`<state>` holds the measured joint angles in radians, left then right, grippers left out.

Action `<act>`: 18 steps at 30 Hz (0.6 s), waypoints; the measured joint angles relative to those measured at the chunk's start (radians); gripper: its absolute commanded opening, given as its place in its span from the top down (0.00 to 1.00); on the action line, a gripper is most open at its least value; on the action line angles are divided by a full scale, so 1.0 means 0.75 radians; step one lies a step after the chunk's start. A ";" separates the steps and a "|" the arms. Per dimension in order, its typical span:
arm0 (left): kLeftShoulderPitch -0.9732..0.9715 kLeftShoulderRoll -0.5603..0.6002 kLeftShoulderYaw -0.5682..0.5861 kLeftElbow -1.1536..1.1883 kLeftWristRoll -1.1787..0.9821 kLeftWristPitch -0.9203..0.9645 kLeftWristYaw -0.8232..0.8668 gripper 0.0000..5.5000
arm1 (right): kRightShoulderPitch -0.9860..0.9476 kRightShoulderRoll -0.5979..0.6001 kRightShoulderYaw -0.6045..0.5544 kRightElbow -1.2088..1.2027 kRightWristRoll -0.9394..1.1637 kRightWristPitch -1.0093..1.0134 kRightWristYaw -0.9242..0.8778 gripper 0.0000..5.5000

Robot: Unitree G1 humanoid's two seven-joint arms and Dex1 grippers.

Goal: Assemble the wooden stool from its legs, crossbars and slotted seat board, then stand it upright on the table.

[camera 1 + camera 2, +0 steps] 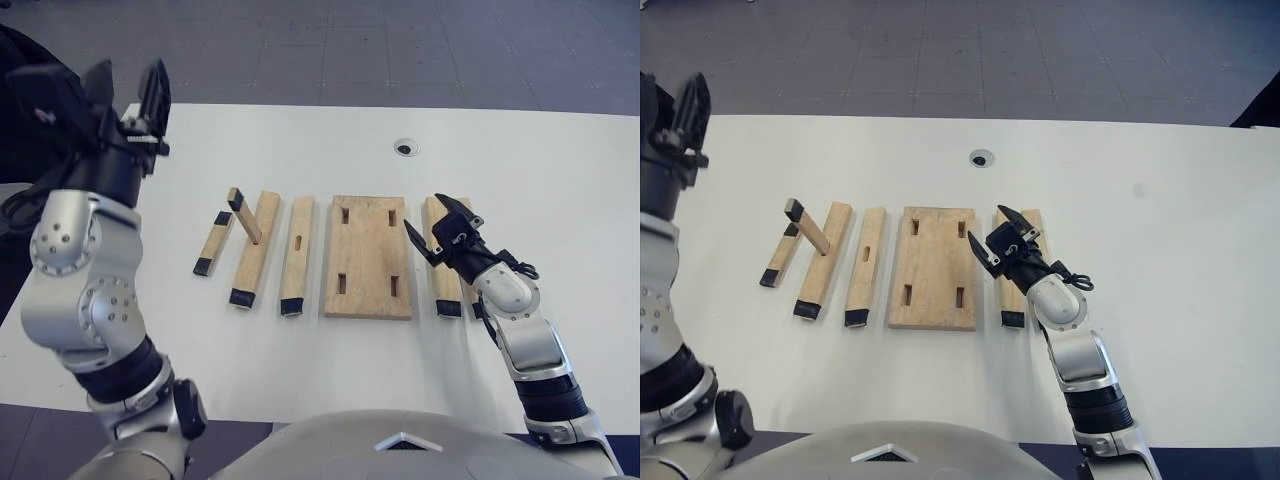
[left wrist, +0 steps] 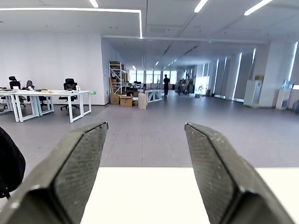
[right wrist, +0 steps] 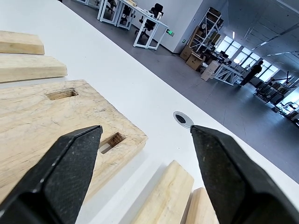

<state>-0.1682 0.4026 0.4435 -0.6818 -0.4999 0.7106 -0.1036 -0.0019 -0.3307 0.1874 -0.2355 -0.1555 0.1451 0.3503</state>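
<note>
Hovering above the far left edge of the white table (image 1: 540,180), the left gripper (image 1: 130,75) is raised well clear of the parts, its two dark fingers (image 2: 74,163) spread apart and holding nothing. Next on the tabletop lies a short wooden crossbar with a black end (image 1: 212,246), and a second short crossbar (image 1: 245,215) stands up from the long wooden leg with a black tip (image 1: 255,252) beside it. A slotted wooden leg (image 1: 297,258) lies parallel, just to the right. At the centre rests the flat rectangular seat board with four slots (image 1: 367,257). Beyond its right edge lies a pair of wooden legs (image 1: 441,275), side by side. The right gripper (image 1: 424,210) hangs low over these legs and the board's right edge, its black fingers (image 3: 70,168) released and wide, grasping nothing. A small round grommet hole (image 1: 405,148) sits farther back.
</note>
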 measured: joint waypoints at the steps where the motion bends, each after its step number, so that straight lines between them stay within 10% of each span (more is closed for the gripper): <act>1: 0.064 0.000 -0.001 -0.048 -0.006 0.000 -0.008 0.39 | 0.001 -0.001 -0.001 0.000 0.000 0.000 0.000 0.37; 9: 0.725 -0.102 -0.143 -0.135 0.098 -0.179 -0.143 0.32 | 0.013 -0.004 -0.004 0.000 0.000 0.000 0.000 0.37; 18: 0.866 -0.127 -0.380 0.166 0.311 -0.384 -0.205 0.32 | 0.008 -0.004 -0.004 0.014 0.000 0.000 0.000 0.37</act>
<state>0.4814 0.3076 0.1582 -0.5570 -0.2664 0.4226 -0.2576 0.0042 -0.3335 0.1846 -0.2249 -0.1556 0.1453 0.3506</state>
